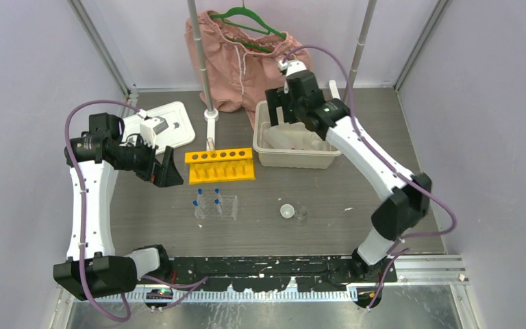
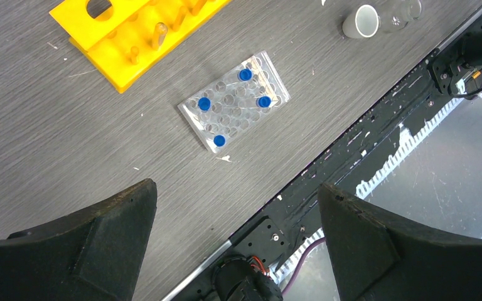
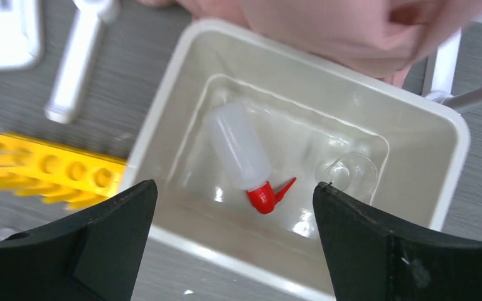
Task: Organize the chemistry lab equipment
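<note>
Lying flat, squeeze bottle (image 3: 237,145), cap lower-right.

Red-cap btl (image 3: 238,147) lying in white bin (image 3: 436,132).

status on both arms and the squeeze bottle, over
Left gripper open, clear of the grid rack. Right gripper open over the bin. Squeeze bottle lies on its side inside, not held. Pink shorts hang behind the bin's far rim.
</note>
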